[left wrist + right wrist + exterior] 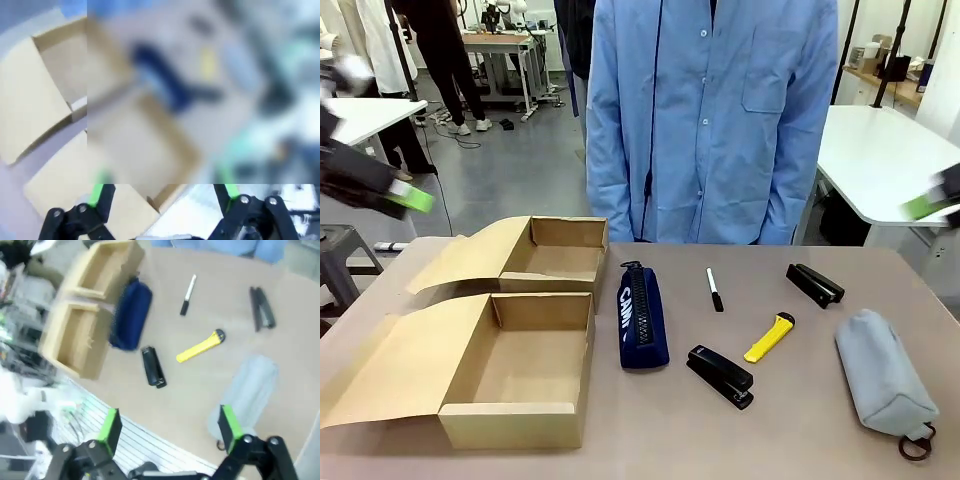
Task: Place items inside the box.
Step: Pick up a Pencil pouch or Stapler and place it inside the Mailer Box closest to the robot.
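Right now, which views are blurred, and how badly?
Front view: beige table sharp, left gripper and right gripper motion-smeared at the edges. Left wrist view: heavy blur, little readable beyond the open brown cardboard box. Right wrist view: mild softness; yellow utility knife readable.

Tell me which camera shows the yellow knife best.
The front view: the yellow knife is sharp and whole there. The right wrist view shows it whole but softer; the left wrist view gives a blurred yellow smear.
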Available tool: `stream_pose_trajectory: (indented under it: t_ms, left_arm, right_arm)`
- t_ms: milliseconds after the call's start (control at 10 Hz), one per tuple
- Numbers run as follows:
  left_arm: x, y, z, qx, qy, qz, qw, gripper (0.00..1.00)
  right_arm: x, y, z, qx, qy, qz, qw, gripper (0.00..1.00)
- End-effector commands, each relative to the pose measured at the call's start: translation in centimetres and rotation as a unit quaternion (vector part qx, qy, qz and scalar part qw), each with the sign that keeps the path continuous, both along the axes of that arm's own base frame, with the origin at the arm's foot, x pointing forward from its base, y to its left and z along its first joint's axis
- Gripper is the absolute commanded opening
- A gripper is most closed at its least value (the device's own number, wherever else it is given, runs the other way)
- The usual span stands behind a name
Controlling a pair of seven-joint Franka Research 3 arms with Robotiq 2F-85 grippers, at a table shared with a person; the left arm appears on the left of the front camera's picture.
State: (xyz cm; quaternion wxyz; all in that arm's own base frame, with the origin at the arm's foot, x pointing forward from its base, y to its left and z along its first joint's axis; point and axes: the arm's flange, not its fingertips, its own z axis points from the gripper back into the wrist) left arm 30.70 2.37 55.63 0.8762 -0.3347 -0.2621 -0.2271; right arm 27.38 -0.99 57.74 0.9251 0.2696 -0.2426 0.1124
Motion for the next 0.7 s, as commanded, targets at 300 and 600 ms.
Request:
stream_pose_trajectory:
  t_ms: [300, 600]
  left_arm:
    - [0.8, 22.8, -10.7, -0.434, 0.024, 0.193, 0.879, 1.0]
    - [-1.9, 25.3, -11.7, -0.377, 0.05, 0.203, 0.902, 1.0]
  right_arm:
    - [-4.0, -23.0, -12.4, 0.326, 0.003, -0.216, 0.92, 1.0]
    - [-3.8, -23.7, -15.8, 0.306, -0.048, -0.315, 0.897, 1.0]
